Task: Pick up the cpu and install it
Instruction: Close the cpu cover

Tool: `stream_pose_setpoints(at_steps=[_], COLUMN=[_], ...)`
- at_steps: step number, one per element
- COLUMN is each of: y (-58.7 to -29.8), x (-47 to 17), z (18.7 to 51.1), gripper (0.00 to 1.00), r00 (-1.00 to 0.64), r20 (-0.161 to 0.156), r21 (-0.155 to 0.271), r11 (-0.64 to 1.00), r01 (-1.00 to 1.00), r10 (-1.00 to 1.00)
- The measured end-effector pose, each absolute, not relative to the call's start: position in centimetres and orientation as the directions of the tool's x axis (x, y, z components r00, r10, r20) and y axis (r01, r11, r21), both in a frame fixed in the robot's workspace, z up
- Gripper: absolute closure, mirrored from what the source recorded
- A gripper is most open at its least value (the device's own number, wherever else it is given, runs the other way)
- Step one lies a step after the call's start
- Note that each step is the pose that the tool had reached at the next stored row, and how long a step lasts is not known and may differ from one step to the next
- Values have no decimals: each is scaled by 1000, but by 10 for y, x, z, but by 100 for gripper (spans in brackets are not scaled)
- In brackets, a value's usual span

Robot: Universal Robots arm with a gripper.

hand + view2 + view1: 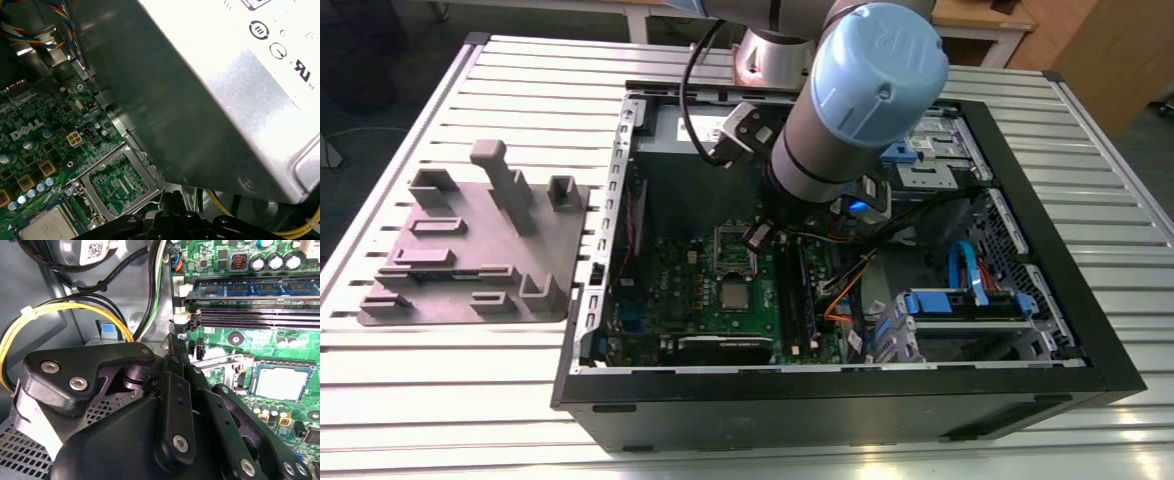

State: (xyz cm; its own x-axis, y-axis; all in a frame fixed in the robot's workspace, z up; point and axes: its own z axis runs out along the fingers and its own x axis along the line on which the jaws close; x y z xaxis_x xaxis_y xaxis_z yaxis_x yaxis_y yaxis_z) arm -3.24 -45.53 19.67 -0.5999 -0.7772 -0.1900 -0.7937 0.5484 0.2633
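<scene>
We are seeing the gripper (758, 238) hanging inside the computer case (854, 390), near the cpu (736, 297), which is sitting flat on the green motherboard (670, 285). We can tell that the gripper is pressed together.

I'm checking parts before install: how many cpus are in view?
1. The cpu lies flat on the green motherboard inside the open computer case. More may be hidden beneath the arm.
</scene>
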Motion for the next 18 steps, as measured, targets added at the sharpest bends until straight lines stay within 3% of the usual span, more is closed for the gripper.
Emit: stream_pose_setpoints(at_steps=[18], y=[-452], x=[-33], z=[204], gripper=[89], r00=[-598], r20=[-172], r21=[254], r11=[551], r01=[-795], r10=[-783])
